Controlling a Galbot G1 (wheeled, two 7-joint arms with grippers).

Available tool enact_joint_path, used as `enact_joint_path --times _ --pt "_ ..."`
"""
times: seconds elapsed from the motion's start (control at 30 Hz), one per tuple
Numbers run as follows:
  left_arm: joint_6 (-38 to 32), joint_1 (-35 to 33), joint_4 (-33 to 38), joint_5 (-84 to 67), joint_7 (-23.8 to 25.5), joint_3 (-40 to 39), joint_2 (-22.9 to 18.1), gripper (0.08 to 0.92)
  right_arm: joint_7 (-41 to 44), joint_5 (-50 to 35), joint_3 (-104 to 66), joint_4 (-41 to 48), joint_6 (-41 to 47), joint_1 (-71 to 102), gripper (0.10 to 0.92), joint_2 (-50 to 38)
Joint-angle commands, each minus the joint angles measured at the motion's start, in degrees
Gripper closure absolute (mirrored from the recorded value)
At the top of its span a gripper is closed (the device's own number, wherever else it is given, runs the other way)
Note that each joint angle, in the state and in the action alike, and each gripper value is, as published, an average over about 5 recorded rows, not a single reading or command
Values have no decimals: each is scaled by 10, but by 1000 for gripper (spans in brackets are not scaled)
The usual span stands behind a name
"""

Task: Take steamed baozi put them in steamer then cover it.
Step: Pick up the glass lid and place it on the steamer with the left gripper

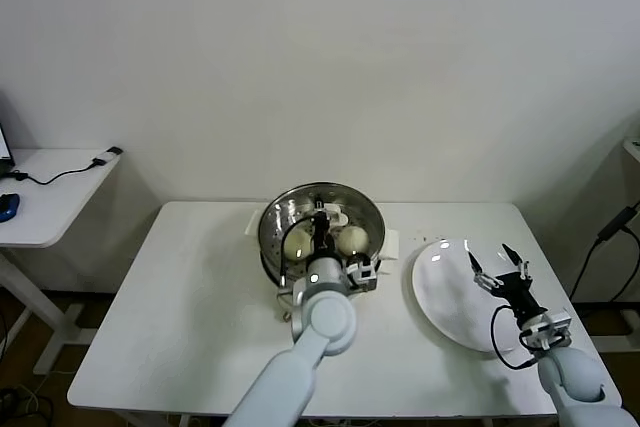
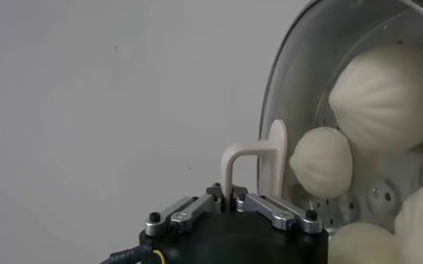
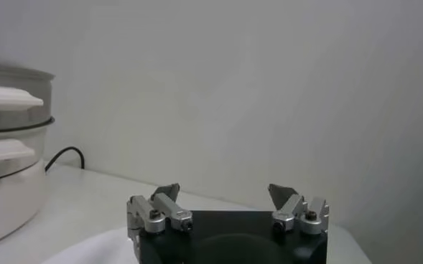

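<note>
The left claw (image 1: 321,219) is seen over the steamer (image 1: 275,219), almost closed with its fingers slightly apart. In the left wrist view a thin white handle (image 2: 258,166) stands between the closed fingertips and is gripped by them. This is the handle of the cover (image 2: 286,86), whose metal rim is seen curving around the steamer's contents. Whether the cover is fully seated on the steamer cannot be told.

Inside the steamer the steamed baozi (image 2: 387,97) are held: four pale, pleated buns are counted in the left wrist view, lying on the perforated metal floor, close together. In the head view only two of them (image 1: 352,239) can be made out, one on either side of the left claw.

The steamer is set at the far middle of the desk (image 1: 190,317), on a white base that is partly hidden.

The right claw (image 1: 501,272) is held to the right of the steamer, well apart from it, with its fingers spread wide and nothing between them. It hovers over a white plate (image 1: 450,297), which lies on the desk beside the steamer and carries nothing.

A black cable (image 3: 62,157) is seen running along the desk behind the steamer's base in the right wrist view.

No brand, label or writing can be read on any of these things.
</note>
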State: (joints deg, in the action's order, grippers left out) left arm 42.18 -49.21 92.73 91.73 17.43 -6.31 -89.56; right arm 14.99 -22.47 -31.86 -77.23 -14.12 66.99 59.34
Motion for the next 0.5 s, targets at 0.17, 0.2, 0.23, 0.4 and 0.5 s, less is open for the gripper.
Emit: enact_joint_path --times 0.17,0.2,0.23,0.4,0.5 --pt "28 -7 -5 -2 -14 1 0 853 2 1 -3 2 -1 0 203 2" --pt "28 -8 -5 -2 -14 1 1 853 3 1 -3 2 -1 0 203 2" --pt "28 -9 -5 -2 -14 1 2 853 3 1 -3 2 -1 0 203 2" --pt "27 -9 -2 -7 -12 0 8 853 4 2 -4 3 -1 0 203 2" --pt "27 -8 5 -14 -11 -2 14 853 5 2 -4 4 0 -1 203 2"
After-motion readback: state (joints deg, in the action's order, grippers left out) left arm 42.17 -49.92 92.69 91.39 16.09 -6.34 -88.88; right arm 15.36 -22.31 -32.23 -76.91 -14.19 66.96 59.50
